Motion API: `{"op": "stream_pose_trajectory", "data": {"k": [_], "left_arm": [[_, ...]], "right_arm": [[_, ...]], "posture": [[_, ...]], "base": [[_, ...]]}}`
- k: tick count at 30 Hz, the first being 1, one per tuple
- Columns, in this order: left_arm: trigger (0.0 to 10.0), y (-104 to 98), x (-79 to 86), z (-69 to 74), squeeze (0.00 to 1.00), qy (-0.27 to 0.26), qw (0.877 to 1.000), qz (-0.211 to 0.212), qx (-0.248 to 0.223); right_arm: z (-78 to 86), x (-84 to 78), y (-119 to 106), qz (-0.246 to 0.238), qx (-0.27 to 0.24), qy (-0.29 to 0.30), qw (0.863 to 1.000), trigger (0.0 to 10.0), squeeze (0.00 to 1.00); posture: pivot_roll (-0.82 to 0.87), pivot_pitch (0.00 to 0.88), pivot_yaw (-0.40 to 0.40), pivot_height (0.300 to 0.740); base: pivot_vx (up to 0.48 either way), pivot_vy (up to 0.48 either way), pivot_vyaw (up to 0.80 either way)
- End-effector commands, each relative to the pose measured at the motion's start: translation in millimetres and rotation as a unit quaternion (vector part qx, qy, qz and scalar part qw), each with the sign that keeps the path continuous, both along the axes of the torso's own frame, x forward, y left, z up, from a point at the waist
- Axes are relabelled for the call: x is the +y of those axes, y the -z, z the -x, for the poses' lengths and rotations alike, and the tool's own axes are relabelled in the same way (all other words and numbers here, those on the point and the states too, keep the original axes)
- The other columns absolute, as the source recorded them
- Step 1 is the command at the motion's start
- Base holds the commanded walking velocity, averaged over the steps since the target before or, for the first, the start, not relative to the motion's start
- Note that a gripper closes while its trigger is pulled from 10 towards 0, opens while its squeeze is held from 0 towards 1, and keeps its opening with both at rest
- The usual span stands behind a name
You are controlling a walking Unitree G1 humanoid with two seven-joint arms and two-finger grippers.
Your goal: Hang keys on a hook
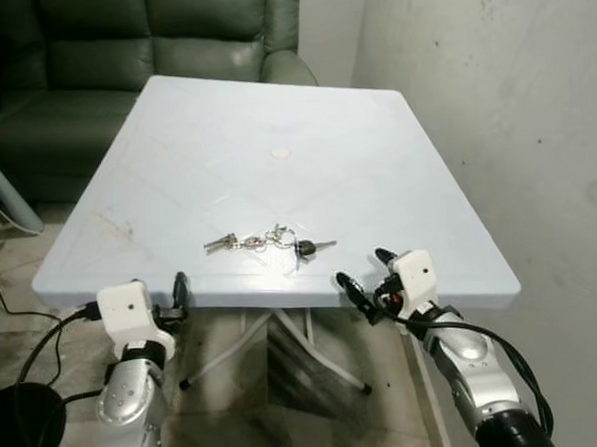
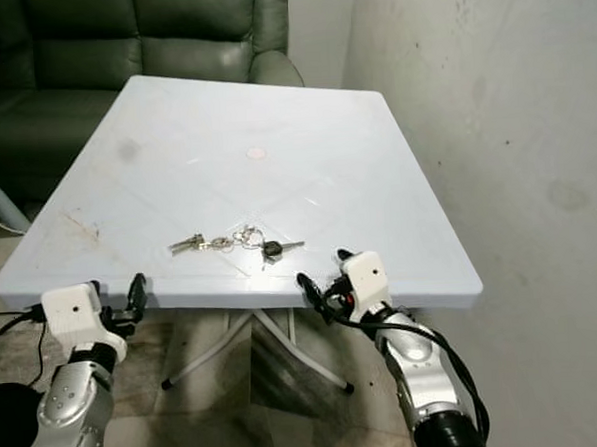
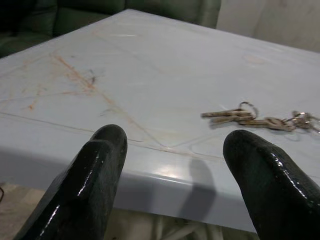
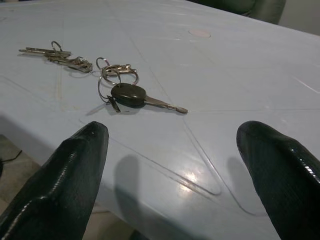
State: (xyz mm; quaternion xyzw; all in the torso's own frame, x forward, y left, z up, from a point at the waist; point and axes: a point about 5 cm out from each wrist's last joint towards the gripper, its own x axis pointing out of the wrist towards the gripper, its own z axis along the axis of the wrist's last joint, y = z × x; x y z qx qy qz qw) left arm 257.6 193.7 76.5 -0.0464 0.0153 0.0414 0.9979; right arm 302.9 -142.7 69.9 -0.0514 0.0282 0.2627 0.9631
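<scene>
The right gripper [image 1: 366, 275], fingers spread wide, hovers at the near edge of the table [image 1: 395, 158], apparently lined up for a grab at the keys [image 1: 269, 242] lying just beyond. The left gripper [image 1: 178, 295], likewise parted, waits at that same edge.

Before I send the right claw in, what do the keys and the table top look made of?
Keys: bare silvery metal on wire rings, it seems; the car key has a glossy black head, probably plastic. Table top: pale blue, looks like moulded plastic, with glare spots, raised seams and brownish stains.
</scene>
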Motion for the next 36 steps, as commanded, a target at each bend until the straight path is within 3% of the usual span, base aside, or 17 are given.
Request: {"op": "stream_pose_trajectory", "data": {"k": [1,7,14,36], "left_arm": [[10.0,-2.9,-3.6,2.6,0.00,0.012,1.000,-0.006,-0.011],[10.0,-0.1,-12.7,8.8,0.00,0.028,1.000,-0.011,-0.010],[10.0,0.4,-8.1,8.2,0.00,0.019,1.000,0.004,-0.004],[10.0,-2.2,-3.7,3.9,0.00,0.018,1.000,0.009,-0.002]], "right_arm": [[-5.6,-3.3,-4.9,0.011,-0.005,0.000,1.000,10.0,0.00],[-11.5,-3.9,-10.1,0.029,-0.012,-0.012,0.999,10.0,0.00],[-12.1,-1.9,-9.9,0.025,-0.013,-0.014,1.000,10.0,0.00],[-4.7,2.4,-2.0,0.016,-0.005,-0.011,1.000,10.0,0.00]], "posture": [[-0.04,0.000,-0.087,0.740],[-0.03,0.000,-0.091,0.740],[-0.02,0.000,-0.090,0.740],[-0.03,0.000,-0.080,0.740]], "base": [[0.000,0.000,0.00],[0.000,0.000,0.00],[0.000,0.040,0.00],[0.000,0.467,0.00]]}}
